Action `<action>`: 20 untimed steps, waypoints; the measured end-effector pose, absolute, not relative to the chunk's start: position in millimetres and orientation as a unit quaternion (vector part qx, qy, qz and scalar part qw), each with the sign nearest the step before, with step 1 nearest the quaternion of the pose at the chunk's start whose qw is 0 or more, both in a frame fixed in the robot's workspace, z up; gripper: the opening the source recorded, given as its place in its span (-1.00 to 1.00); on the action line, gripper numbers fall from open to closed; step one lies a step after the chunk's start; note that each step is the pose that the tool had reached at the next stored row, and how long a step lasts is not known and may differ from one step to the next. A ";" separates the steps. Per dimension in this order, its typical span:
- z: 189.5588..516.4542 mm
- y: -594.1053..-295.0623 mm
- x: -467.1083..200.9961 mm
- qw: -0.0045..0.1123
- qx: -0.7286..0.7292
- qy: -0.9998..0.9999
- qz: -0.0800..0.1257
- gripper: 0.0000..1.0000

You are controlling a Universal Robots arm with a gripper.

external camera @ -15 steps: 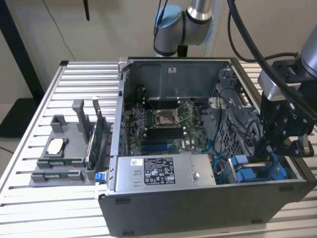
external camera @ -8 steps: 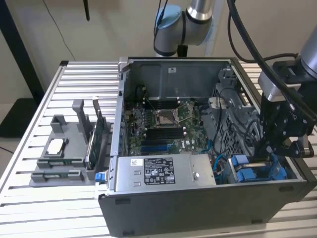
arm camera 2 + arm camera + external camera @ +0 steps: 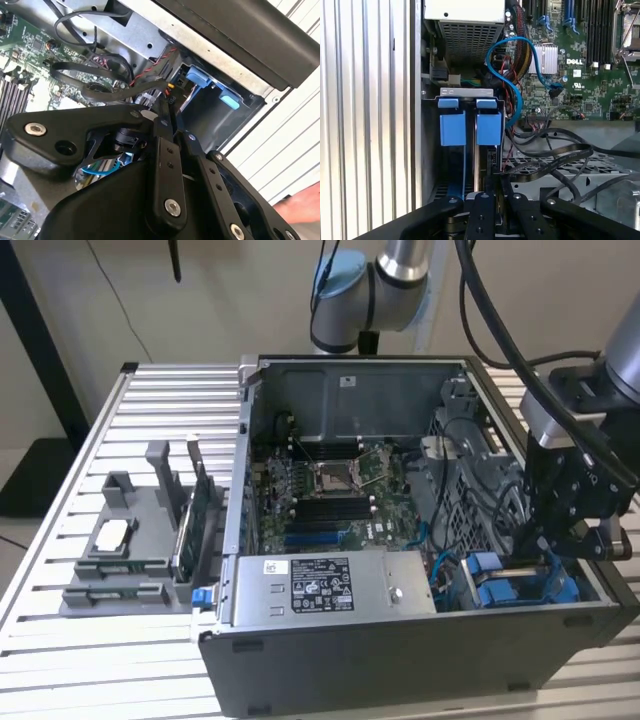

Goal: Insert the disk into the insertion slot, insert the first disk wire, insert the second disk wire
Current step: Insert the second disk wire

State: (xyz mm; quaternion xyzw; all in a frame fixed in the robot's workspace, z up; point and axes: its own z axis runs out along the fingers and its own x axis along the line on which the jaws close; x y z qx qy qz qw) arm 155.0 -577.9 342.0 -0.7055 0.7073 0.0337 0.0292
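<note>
My gripper point(image 3: 535, 560) reaches down into the open dark-grey computer case at the exterior view's right, over the insertion slot point(image 3: 560, 590). In both wrist views its fingers stand close together, shut on the plug end of a black flat disk wire point(image 3: 545, 159) that loops away over the case floor. The fingertips point(image 3: 489, 181) hover just behind two blue carrier fronts point(image 3: 488, 127) seated side by side in the grey bay point(image 3: 432, 165). The same blue tabs point(image 3: 200, 77) show past the fingertips point(image 3: 165, 117) in the second wrist view. A silver edge of the disk shows between the carriers.
A grey power-supply box point(image 3: 320, 585) with a white sticker fills the case front. The green motherboard point(image 3: 330, 490) lies behind it, and a light-blue cable point(image 3: 512, 55) and red-black wires point(image 3: 167, 60) crowd the bay. A grey fixture point(image 3: 120, 550) stands on the slatted table.
</note>
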 end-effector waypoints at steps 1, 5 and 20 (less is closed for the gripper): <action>341.7 -577.8 155.0 0.029 -0.705 0.707 0.034 -0.69; 340.3 -577.9 155.1 0.029 -0.705 0.707 0.034 -0.69; 341.9 -578.0 155.2 0.030 -0.705 0.707 0.033 -0.52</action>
